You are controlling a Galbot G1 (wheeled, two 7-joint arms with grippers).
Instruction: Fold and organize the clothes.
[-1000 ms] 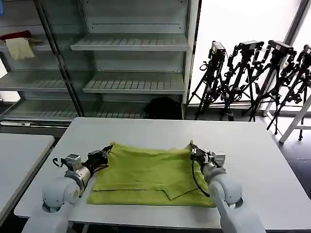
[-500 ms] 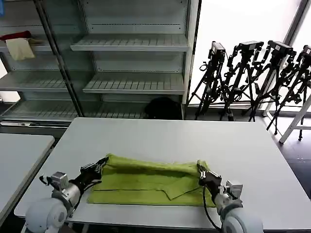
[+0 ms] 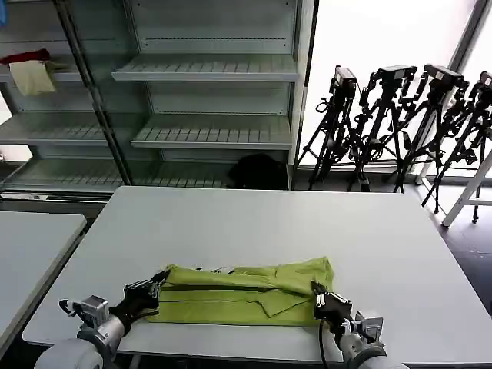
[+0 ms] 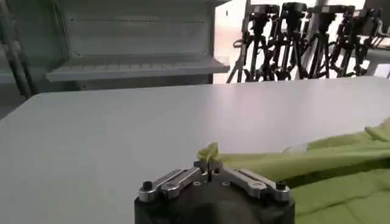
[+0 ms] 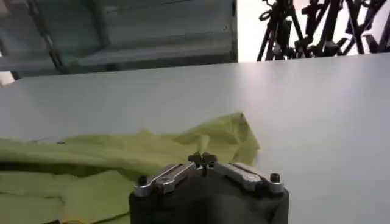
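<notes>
Grey metal shelving lines the back wall, with a red cloth and a cream cloth on an upper shelf at the far left. In front of it stands a wide white table.

Going from left to right along the table's near edge, the left gripper sits low at the left end of the lime-green T-shirt. In the left wrist view its fingertips are pressed together on a small peak of the green fabric.

The shirt lies as a long, narrow folded band across the near part of the table, its top layer doubled over toward the front edge.

At its right end the right gripper pinches the cloth. Its tips meet in the right wrist view, with the bunched corner just beyond.

A row of black camera tripods stands by the bright window on the right.
</notes>
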